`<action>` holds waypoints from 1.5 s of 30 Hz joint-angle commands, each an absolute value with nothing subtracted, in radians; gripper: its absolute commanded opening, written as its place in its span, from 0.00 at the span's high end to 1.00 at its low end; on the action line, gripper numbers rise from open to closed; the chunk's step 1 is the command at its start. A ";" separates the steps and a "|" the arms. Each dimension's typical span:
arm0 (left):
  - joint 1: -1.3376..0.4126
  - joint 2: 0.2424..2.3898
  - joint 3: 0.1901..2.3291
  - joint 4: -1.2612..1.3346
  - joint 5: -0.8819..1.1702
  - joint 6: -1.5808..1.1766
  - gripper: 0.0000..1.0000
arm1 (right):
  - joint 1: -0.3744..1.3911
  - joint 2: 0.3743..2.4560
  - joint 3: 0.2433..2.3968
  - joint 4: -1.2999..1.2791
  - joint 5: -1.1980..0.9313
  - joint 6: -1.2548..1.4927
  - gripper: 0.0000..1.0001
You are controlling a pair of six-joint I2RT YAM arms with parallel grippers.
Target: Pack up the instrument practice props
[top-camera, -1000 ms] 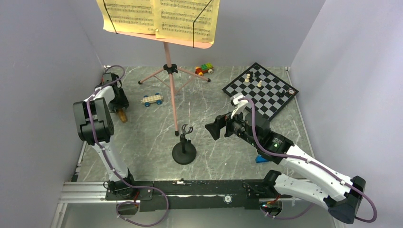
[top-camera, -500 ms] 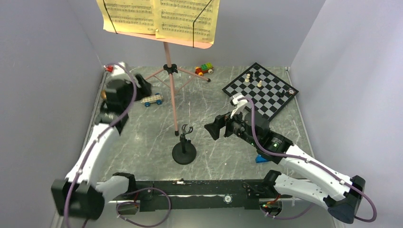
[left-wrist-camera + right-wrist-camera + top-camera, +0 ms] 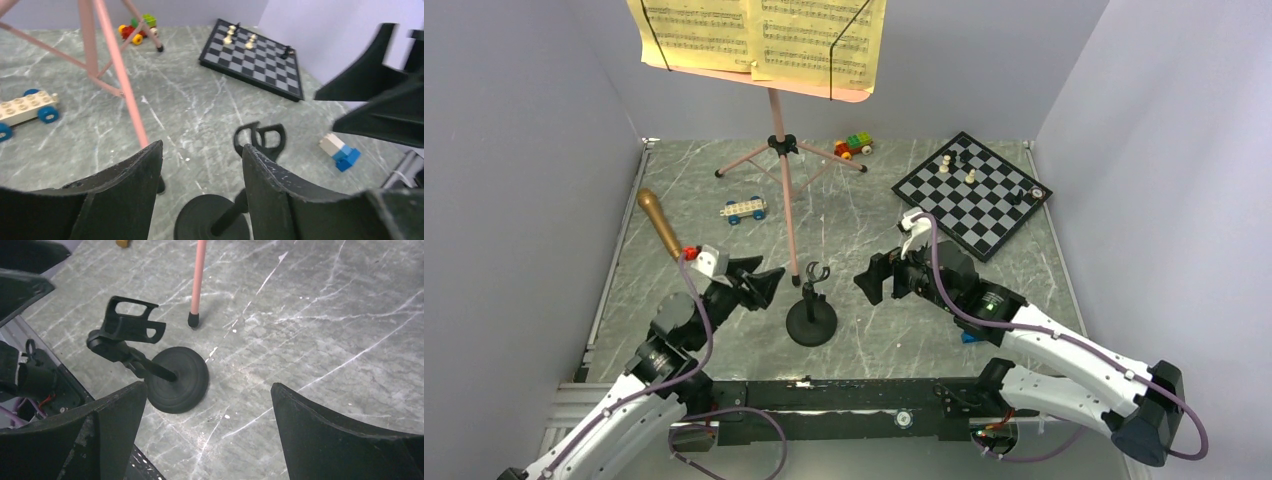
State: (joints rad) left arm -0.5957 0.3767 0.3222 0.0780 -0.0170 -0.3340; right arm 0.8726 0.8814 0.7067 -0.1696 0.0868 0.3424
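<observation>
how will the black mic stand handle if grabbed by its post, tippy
The mic stand is likely stiff: post and clip look like rigid plastic. Its wide round base should resist tipping, though a push at the clip might topple it.

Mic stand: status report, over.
Both open, empty: left gripper and right gripper flank the mic stand, neither touching. Stand upright, clip empty. Close behind its base: music stand foot, apart.

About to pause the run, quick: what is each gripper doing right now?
Left gripper: open, holding nothing.
Right gripper: open wide, holding nothing.
</observation>
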 commanded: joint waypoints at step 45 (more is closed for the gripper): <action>-1.129 0.968 0.053 0.931 -0.396 -0.126 0.77 | 0.869 0.902 0.689 -0.168 0.158 0.331 0.00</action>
State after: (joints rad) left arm -1.1236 0.9810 0.0177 0.8318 -0.3912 -0.1410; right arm 0.8711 0.9161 0.6758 -0.1757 0.1318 0.3424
